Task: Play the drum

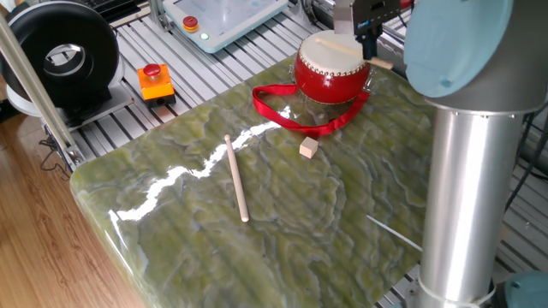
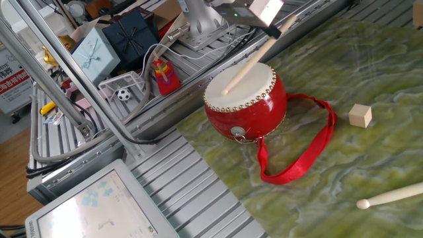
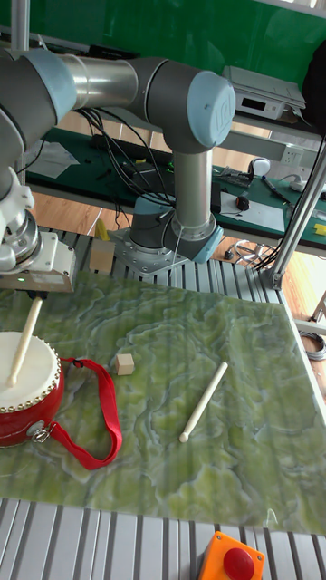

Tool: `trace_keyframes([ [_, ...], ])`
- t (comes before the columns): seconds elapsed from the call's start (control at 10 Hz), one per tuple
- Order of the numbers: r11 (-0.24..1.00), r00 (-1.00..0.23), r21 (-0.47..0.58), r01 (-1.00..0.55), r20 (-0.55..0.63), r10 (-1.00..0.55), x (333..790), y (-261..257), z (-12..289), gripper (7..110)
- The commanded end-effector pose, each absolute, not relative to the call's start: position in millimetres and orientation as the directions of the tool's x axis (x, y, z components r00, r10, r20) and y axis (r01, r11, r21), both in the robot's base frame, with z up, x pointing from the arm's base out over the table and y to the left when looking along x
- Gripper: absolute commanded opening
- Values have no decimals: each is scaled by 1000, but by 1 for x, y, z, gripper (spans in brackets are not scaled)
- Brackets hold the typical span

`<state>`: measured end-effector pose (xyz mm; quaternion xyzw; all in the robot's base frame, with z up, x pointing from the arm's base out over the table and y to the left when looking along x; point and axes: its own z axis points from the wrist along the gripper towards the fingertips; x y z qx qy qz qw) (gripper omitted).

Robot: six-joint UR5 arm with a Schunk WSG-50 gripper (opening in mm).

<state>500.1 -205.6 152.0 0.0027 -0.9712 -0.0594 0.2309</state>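
The gripper [image 3: 36, 294] clamped a stick [image 2: 248, 61], angled down, tip on the drum [image 2: 246, 100] skin; another stick [image 3: 203, 402] lay beside a block [image 3: 124, 363].

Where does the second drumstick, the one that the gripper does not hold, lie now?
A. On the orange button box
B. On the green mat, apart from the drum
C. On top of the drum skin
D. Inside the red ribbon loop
B: the loose drumstick lies flat on the green mat, well away from the drum.
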Motion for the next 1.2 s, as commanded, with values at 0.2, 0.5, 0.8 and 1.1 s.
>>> trace_keyframes([
  [0.2, 997, -918, -49, -54, 396, -30, 511, -249, 160, 7],
  [0.5, 998, -968, -47, -40, 250, -27, 545, -248, 145, 7],
  [0.8, 999, -984, 0, -45, 175, -44, 559, -241, 133, 7],
  [1.1, 982, -915, 189, -3, 396, -79, 502, -198, 158, 7],
])
